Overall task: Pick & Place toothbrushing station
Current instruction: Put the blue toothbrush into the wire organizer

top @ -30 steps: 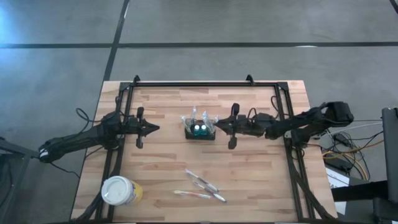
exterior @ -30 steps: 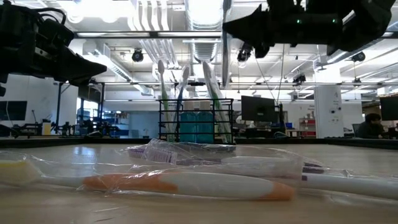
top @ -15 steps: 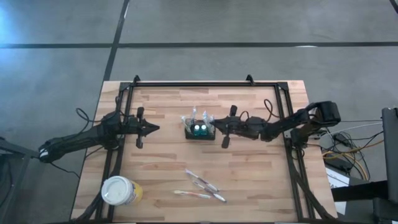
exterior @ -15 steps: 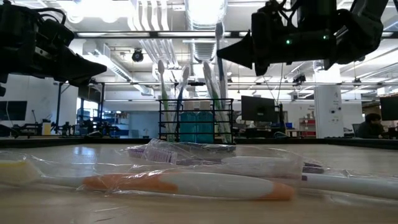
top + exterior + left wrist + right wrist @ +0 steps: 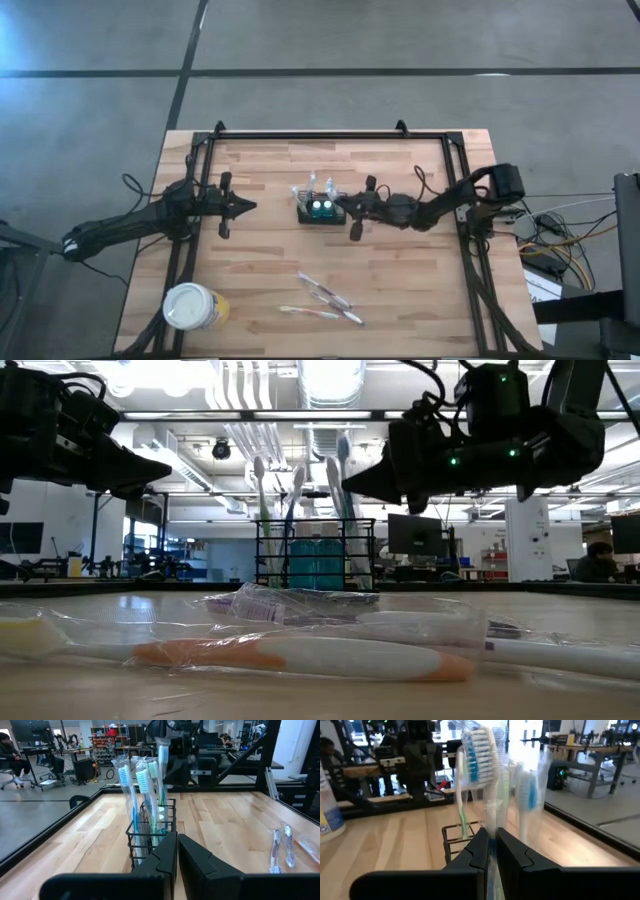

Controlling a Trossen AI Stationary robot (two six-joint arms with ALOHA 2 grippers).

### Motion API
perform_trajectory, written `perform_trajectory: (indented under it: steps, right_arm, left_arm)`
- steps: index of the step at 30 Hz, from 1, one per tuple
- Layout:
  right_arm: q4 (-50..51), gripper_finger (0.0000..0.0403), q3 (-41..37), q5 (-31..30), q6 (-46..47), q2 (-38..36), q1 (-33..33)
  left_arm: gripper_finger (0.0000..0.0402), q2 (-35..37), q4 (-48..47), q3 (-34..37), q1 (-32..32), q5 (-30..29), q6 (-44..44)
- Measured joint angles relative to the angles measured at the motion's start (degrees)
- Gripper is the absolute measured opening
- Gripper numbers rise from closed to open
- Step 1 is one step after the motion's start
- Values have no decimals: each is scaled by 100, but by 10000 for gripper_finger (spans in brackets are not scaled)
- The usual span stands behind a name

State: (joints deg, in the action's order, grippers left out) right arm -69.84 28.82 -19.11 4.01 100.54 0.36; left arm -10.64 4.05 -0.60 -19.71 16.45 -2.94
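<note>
Right gripper (image 5: pixel 345 205): fingers (image 5: pixel 479 847) pinched on a wrapped toothbrush (image 5: pixel 481 765), held upright with its bristled head uppermost, at the right edge of the toothbrushing station (image 5: pixel 320 209). Left gripper (image 5: pixel 248 207): fingers (image 5: pixel 167 851) pressed together, holding nothing, raised above the tabletop (image 5: pixel 400 280) to the left of the station, clear of it. The station, a black wire-mesh caddy, stands upright at the centre of the tabletop between the two grippers, with several wrapped toothbrushes standing in it. Further wrapped toothbrushes (image 5: pixel 325 298) lie flat near the front edge. A white-lidded yellow cup (image 5: pixel 194 307) stands at the front left corner.
</note>
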Motion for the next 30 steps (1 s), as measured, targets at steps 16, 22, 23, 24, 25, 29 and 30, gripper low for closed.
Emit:
perform_trajectory:
  steps: [16, 22, 23, 24, 25, 29, 30]
  right_arm:
    - [-389, 19, 9, -52, 175, 598, 55]
    - [-348, 60, 11, 34, 514, 596, 77]
    - [-340, 71, 11, 45, 516, 596, 80]
    - [-341, 82, 11, 49, 512, 596, 81]
    - [-344, 94, 11, 55, 506, 594, 81]
    - [-311, 138, 6, 66, 458, 489, 81]
    - [-311, 148, -2, 66, 415, 440, 81]
  left_arm:
    - [23, -2, 0, 0, -2, 0, 13]
    - [23, -1, 0, -2, -1, 1, 15]
    - [23, -1, 0, -2, 0, 0, 16]
    - [23, 0, 0, -2, -2, 0, 18]
    - [23, 0, 0, 0, -2, 0, 20]
    - [23, 0, 0, -2, -2, 2, 48]
    - [23, 0, 0, -1, -1, 2, 48]
